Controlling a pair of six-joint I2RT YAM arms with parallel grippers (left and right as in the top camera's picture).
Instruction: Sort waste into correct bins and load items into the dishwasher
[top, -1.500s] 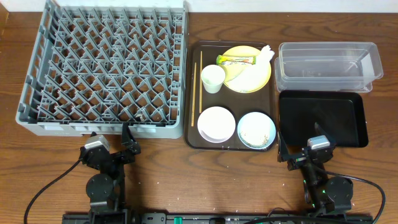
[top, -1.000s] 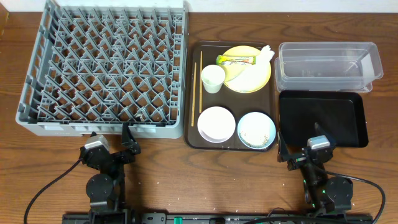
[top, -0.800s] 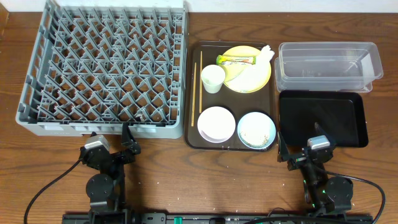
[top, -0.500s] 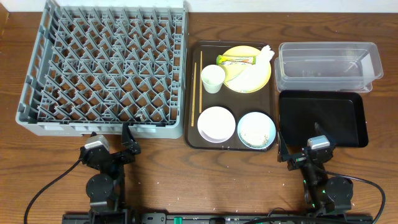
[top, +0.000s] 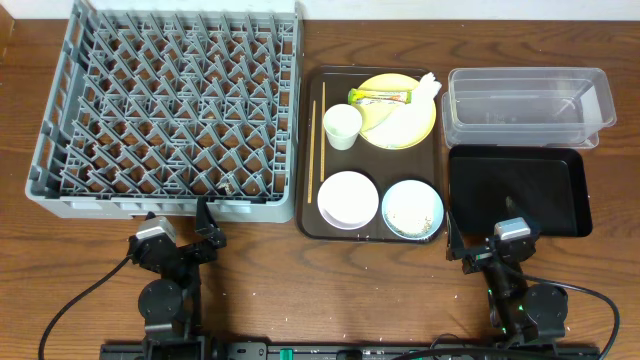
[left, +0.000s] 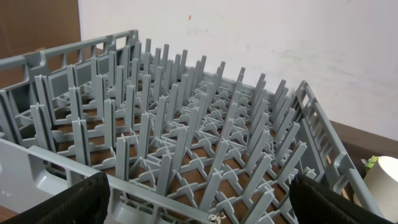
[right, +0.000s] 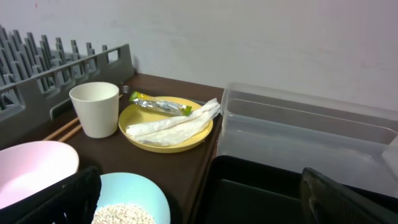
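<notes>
1. No movement since the earlier frames: both arms parked at the near table edge, every object where it was.
2. Left gripper (top: 205, 228): jaws fully released, empty, facing the large square grey plastic dish rack (top: 170, 100). Right gripper (top: 478, 245): jaws fully released, empty, just short of the shallow black rectangular tray (top: 515, 190).
3. Waste, all on the dark brown serving tray (top: 312, 215):
   - green-and-yellow snack wrapper (top: 380, 97) and crumpled white paper napkin (top: 428, 88), lying on the round yellow plate (top: 405, 128);
   - loose white rice grains (top: 413, 210), inside the light blue bowl (top: 390, 195).
4. Dishes on the same tray: small white cup (top: 342, 126), pink bowl (top: 348, 199), thin wooden chopsticks (top: 316, 140) along the left rim.
5. Step in hand, judged: start of waste sorting. Nothing yet in the rack, the black tray or the clear rectangular plastic tub (top: 525, 72).
6. Next move, judged: reach forward with the right gripper over the black tray, descend on the wrapper or napkin, and pinch low without shifting the plate.
</notes>
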